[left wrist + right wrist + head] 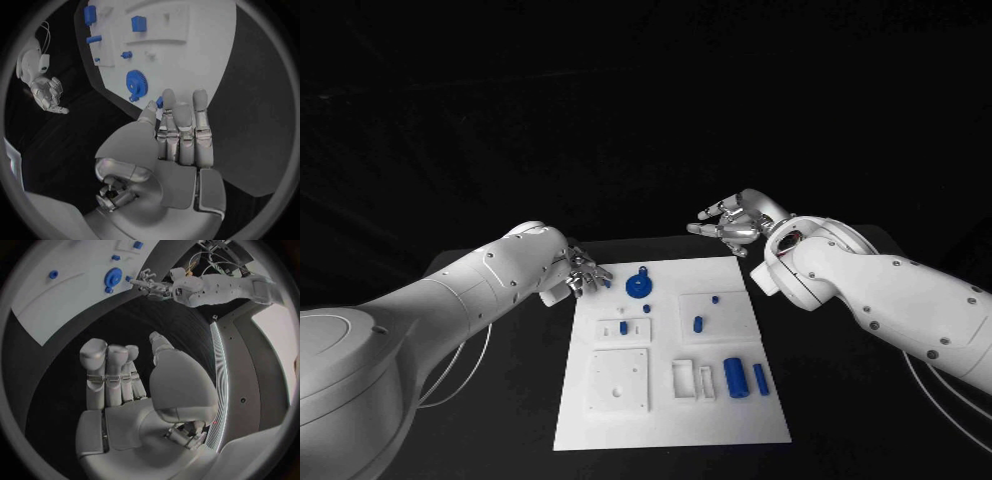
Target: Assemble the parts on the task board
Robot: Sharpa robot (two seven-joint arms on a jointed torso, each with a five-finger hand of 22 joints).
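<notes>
The white task board [678, 420] lies in the middle of the table. A blue gear [639, 285] sits near its far left corner, also seen in the left wrist view [136, 84] and the right wrist view [113, 276]. My left hand [581, 275] hovers at that corner, fingers bent, thumb and forefinger close together, holding nothing. A small blue piece [160, 102] lies just past its fingertips, beside the gear; I cannot tell whether they touch. My right hand [737, 222] is raised beyond the board's far right corner, fingers curled and empty [125, 380].
Two blue cylinders [734, 378] [760, 378] lie side by side at the board's near right. Small blue pegs [698, 323] [623, 327] stand in white blocks at mid-board. A white square plate [617, 380] sits near left. Black table surrounds the board.
</notes>
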